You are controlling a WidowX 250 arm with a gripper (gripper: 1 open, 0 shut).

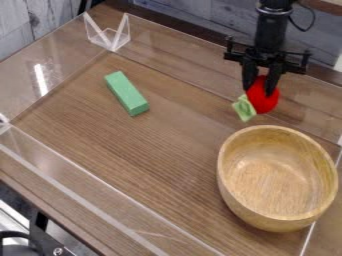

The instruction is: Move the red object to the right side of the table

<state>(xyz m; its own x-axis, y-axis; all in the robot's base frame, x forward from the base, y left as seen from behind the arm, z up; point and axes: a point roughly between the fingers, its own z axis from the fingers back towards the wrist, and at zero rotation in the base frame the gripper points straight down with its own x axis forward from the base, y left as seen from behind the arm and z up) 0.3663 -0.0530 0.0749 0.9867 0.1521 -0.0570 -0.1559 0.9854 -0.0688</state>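
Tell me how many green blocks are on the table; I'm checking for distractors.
1: the green block lies left of centre on the table, apart from the red object and wooden bowl. None looks hidden.

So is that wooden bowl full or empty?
Empty: the wooden bowl shows only bare wood inside; the red object sits outside, behind it.

red object (266, 98) — small, green tuft lower left, right side of table (147, 150)
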